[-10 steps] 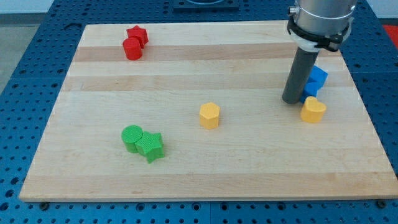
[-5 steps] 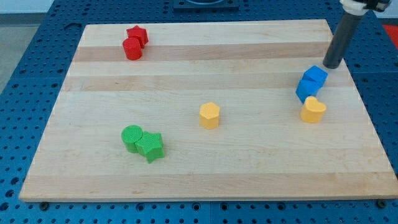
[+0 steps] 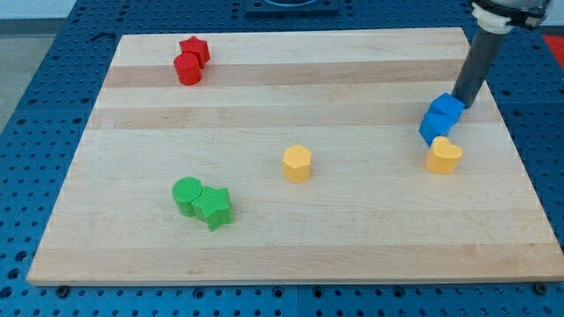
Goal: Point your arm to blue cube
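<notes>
A blue cube sits near the board's right edge, touching a second blue block just below and left of it. My tip is at the cube's upper right corner, touching or almost touching it. The dark rod rises from there to the view's top right.
A yellow heart block lies just below the blue blocks. A yellow hexagon block sits mid-board. A green cylinder and green star touch at lower left. A red star and red cylinder touch at upper left.
My tip left the blue blocks' left side, swung up to the right edge, and has now come down a little against the cube's upper right corner. The blocks have not moved.
</notes>
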